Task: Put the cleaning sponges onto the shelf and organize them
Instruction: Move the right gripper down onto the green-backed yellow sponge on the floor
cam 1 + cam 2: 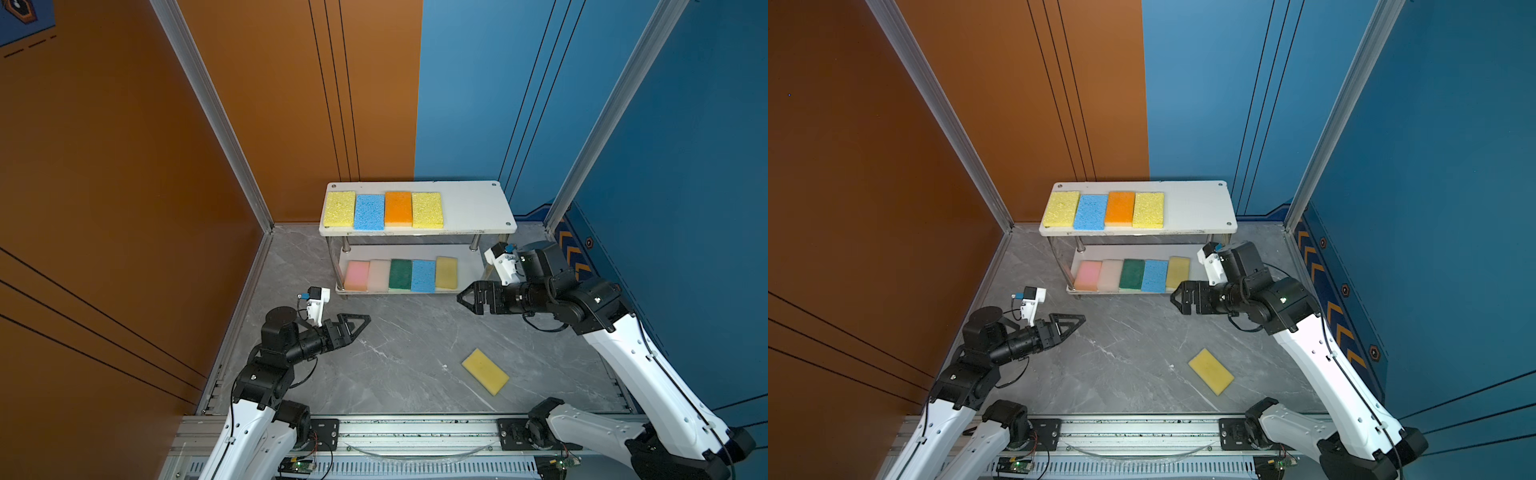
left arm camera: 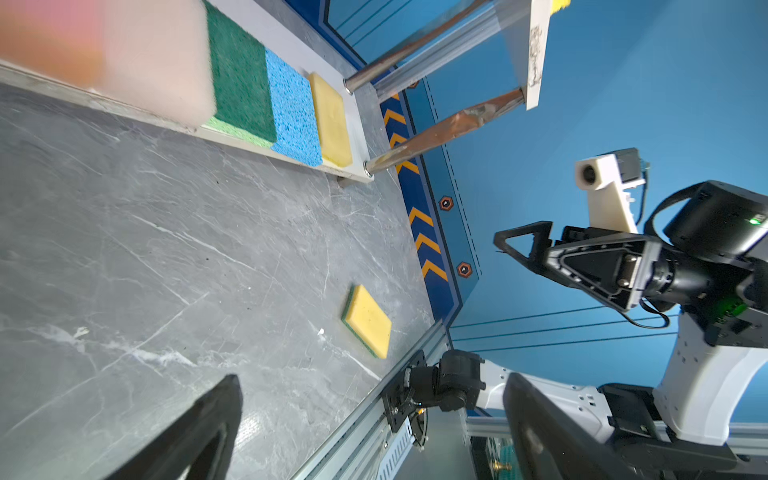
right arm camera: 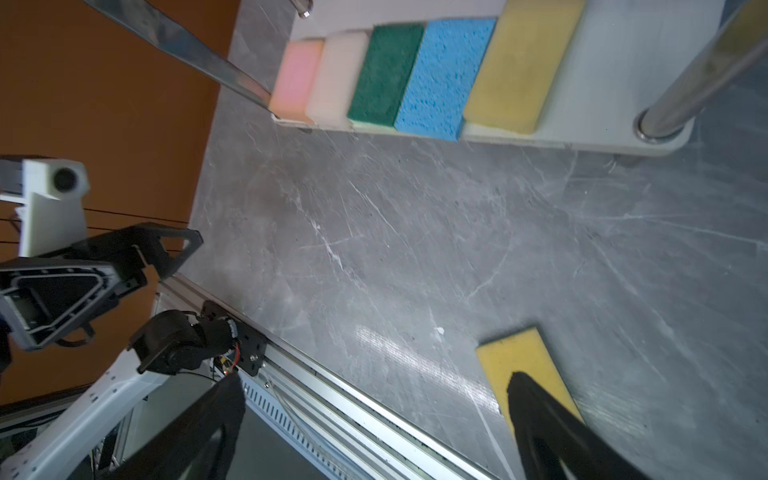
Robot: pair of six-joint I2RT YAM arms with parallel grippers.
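Lone sponge (image 1: 485, 371) before the shelf (image 1: 473, 203)

A two-coloured booth around a grey stone-look table

The tabletop (image 1: 395, 353) is grey with pale marble veins and a small white speck (image 1: 444, 366) near its front. Orange wall panels (image 1: 104, 166) close the left and half the back, blue wall panels (image 1: 685, 166) the rest, both crossed by thin black lines (image 1: 336, 83). Two aluminium posts (image 1: 210, 104) stand at the far corners, and an aluminium rail (image 1: 415, 432) runs along the near edge. Low on the right wall runs a dark strip of orange chevrons (image 1: 1335, 316) with hexagon badges (image 1: 1345, 289).
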